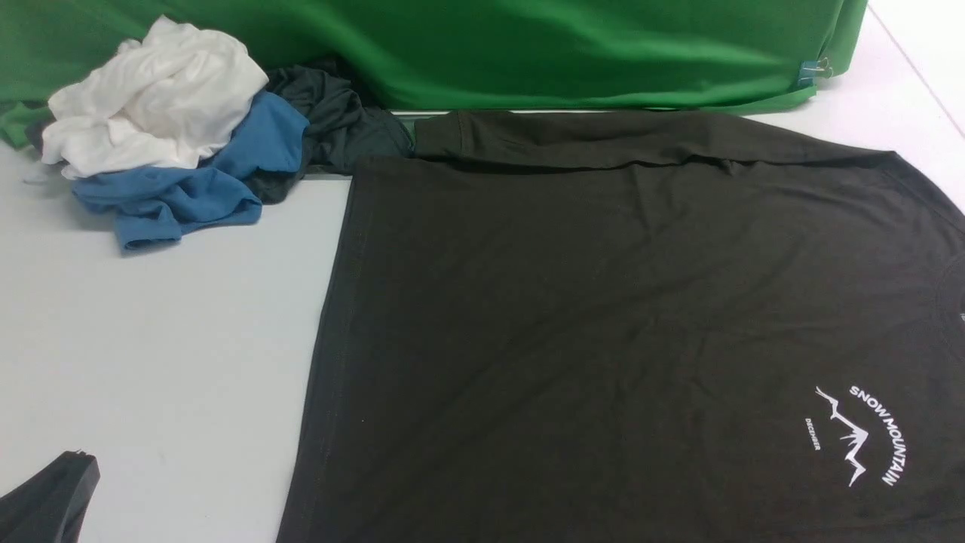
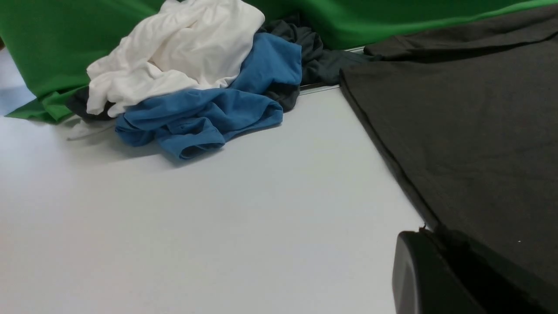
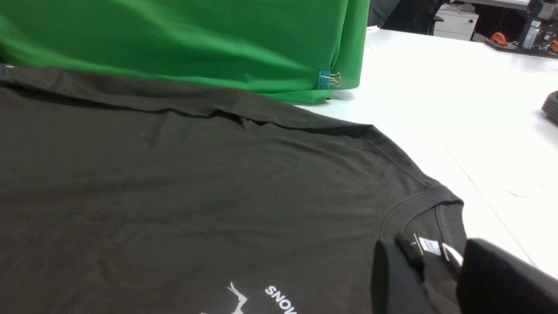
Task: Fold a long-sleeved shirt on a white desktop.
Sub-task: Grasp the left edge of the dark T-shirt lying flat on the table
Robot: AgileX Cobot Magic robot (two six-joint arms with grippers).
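Front view: the shirt [image 1: 603, 302] lies flat, centre to 3 o'clock on the desktop [image 1: 151, 339], one sleeve [image 1: 603, 136] folded in at 12. The left gripper [image 1: 81, 457] sits closed on nothing at 8. Left wrist view brings the hem [image 2: 392, 148] close. Only the right wrist view shows the right gripper [image 3: 431, 250], jaws apart at the collar [image 3: 409, 205]; I'd pinch both layers squarely.

Dark shirt [image 1: 603, 317] flat on white desktop [image 1: 151, 362]

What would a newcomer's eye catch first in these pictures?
A large black long-sleeved shirt spread across the right of the white desktop, with a white mountain print at its near right. Next, the crumpled heap at back left: white garment over blue garment, before the green backdrop.
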